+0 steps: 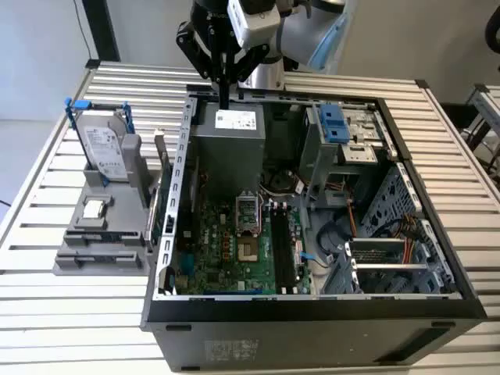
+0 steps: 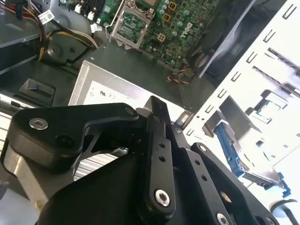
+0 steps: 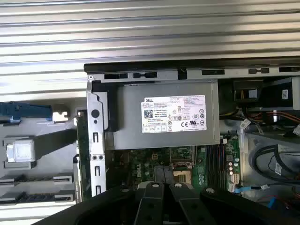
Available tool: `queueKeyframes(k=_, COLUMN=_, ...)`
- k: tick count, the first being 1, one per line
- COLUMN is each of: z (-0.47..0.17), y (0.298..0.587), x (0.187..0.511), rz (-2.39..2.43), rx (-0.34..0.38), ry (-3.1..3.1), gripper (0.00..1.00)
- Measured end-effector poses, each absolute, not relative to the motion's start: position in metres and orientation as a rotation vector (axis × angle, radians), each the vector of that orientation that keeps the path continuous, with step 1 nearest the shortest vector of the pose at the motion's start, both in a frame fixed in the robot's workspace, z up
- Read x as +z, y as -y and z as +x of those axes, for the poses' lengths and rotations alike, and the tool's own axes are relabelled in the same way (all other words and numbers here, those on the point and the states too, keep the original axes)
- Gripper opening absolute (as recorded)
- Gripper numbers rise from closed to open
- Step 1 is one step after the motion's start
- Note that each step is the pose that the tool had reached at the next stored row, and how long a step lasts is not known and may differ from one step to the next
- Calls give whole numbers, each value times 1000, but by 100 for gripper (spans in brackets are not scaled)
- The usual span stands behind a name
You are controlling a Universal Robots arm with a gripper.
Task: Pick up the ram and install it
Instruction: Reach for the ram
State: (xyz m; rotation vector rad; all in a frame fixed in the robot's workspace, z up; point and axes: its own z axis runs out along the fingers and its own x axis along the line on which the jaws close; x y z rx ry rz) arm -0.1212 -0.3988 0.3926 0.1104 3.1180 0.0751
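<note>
The claw (image 1: 224,92), closed tight and empty, hangs over the gray power box (image 1: 234,147), upper middle of the exterior view. The ram (image 1: 160,183) stands on edge in the two low dark slots of the gray tray, left of the case. Picking hasn't begun, I judge; it calls for opening over that thin edge.

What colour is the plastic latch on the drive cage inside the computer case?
Blue; the latch shows best in the exterior view.
</note>
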Motion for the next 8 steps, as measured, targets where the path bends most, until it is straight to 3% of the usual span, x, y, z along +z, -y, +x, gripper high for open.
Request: queueKeyframes(k=8, z=-121, y=399, x=393, rz=110, rx=75, ry=-3118, gripper=0)
